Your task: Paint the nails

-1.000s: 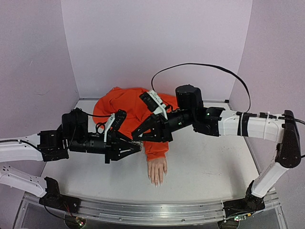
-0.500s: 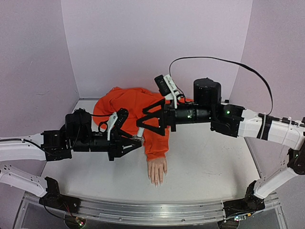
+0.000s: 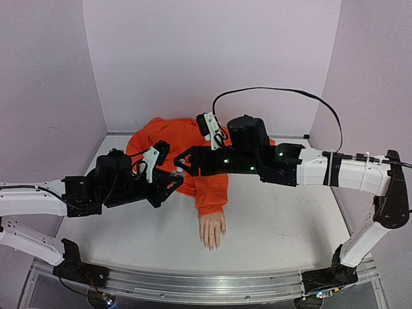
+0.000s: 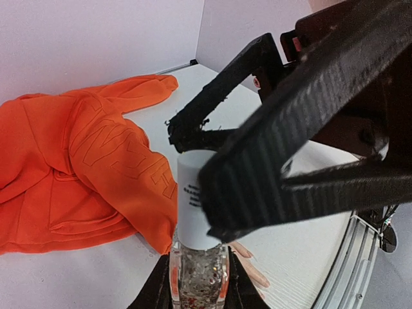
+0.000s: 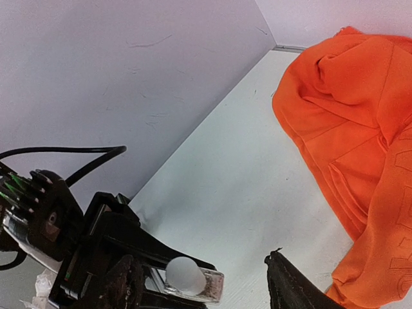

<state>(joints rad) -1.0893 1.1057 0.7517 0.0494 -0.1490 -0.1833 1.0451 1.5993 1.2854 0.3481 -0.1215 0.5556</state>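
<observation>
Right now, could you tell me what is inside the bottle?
Through the clear bottle, held by the left gripper, glittery flecks show. The white cap covers the neck, so any brush inside is hidden.

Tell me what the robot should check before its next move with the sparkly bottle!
1. Left claw holding the bottle: ok, shut on the glass.
2. White cap lined up inside the right claw: ok.
3. Right claw gripping the cap: not ok, it is open.
4. Cap off: not ok, it is on the bottle.
5. Mannequin hand lying flat with nails uncovered: ok.
6. Nails painted: cannot tell, too small.
</observation>
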